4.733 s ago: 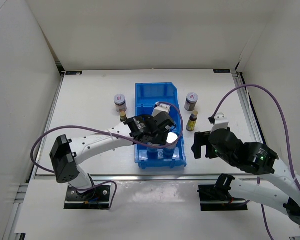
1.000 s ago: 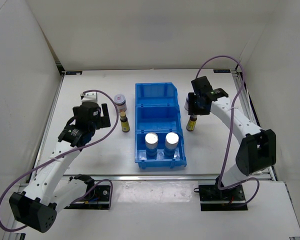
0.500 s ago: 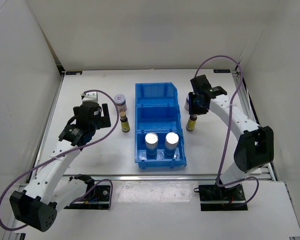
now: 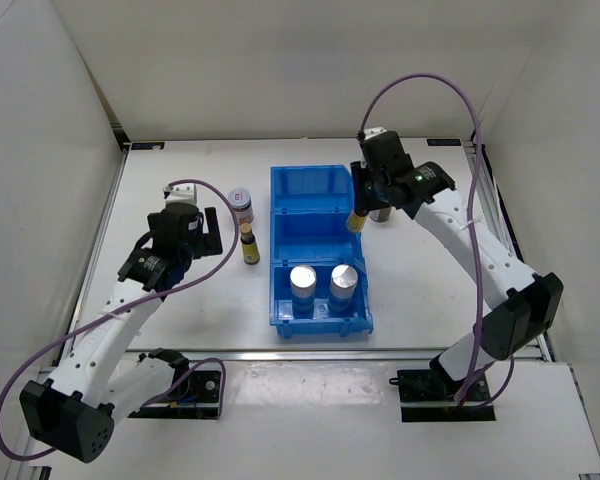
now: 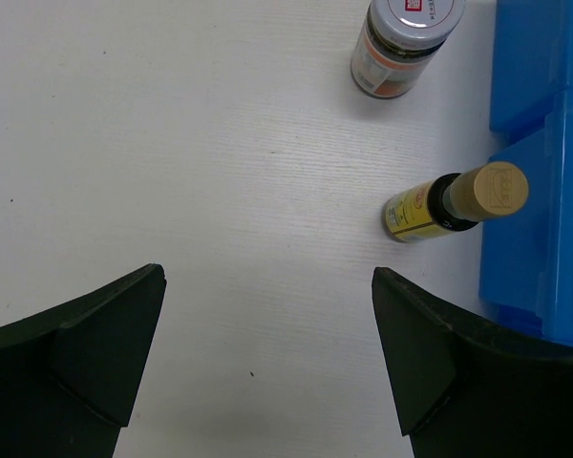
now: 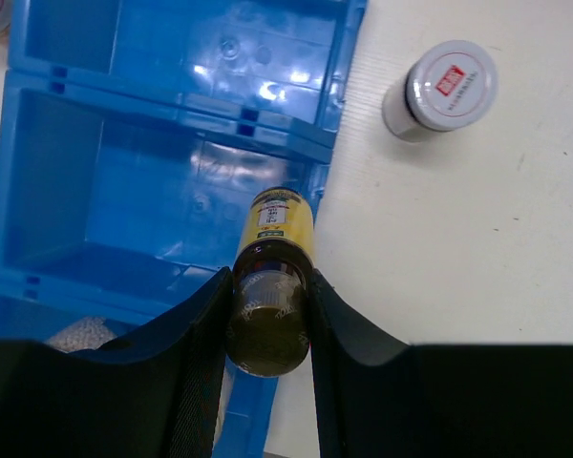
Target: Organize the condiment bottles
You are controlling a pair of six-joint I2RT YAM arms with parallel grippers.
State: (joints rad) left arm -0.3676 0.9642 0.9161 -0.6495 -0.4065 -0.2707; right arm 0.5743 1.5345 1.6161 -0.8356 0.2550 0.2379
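While right tool [image 6: 267, 320] grips yellow-labelled bottle [image 6: 282, 224], jar [image 6: 437, 91] lid red-marked, unreadable.

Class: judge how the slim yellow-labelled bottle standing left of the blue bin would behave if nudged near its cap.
Standing tall on a narrow base, the slim bottle would probably tip rather than slide. Its round body suggests it would then roll, perhaps against the blue bin close beside it.
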